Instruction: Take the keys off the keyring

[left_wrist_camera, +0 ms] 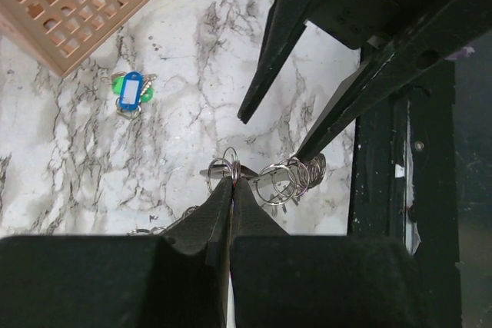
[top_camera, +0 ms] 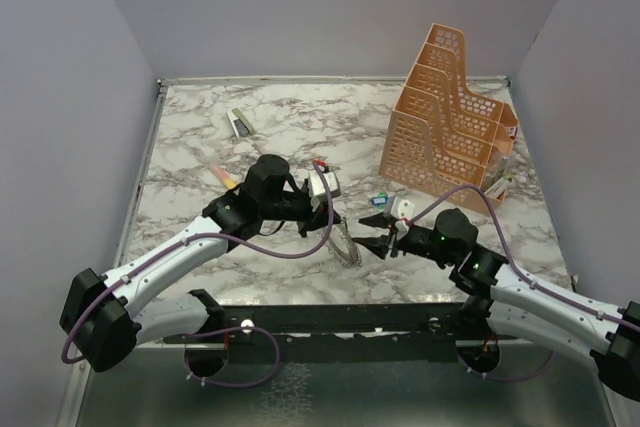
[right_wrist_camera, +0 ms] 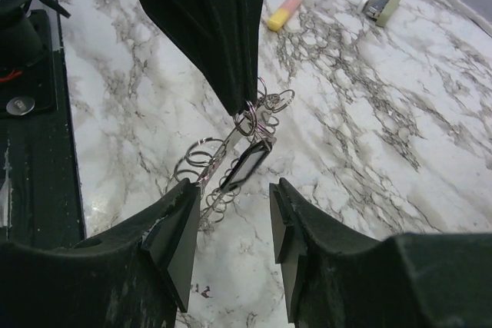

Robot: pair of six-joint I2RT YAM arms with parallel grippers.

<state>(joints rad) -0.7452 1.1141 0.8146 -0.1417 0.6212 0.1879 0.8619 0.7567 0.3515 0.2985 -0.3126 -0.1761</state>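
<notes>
My left gripper (left_wrist_camera: 231,180) is shut on a thin silvery ring at the top of the keyring bundle (left_wrist_camera: 284,178). It holds the bundle well above the marble. The bundle (right_wrist_camera: 207,167) is a thin metal strip strung with several small silvery split rings and a dark flat tag (right_wrist_camera: 246,165). I cannot make out separate keys. In the top view it hangs between both grippers (top_camera: 346,244). My right gripper (right_wrist_camera: 231,205) is open and empty. It faces the bundle from close by, and its left finger is next to the lower rings.
An orange mesh file rack (top_camera: 450,117) stands at the back right. A blue and green tag (left_wrist_camera: 132,90) lies in front of it. A yellow-pink eraser (right_wrist_camera: 283,11) and a small stapler (right_wrist_camera: 382,4) lie at the far left. The black base rail (top_camera: 340,317) runs along the near edge.
</notes>
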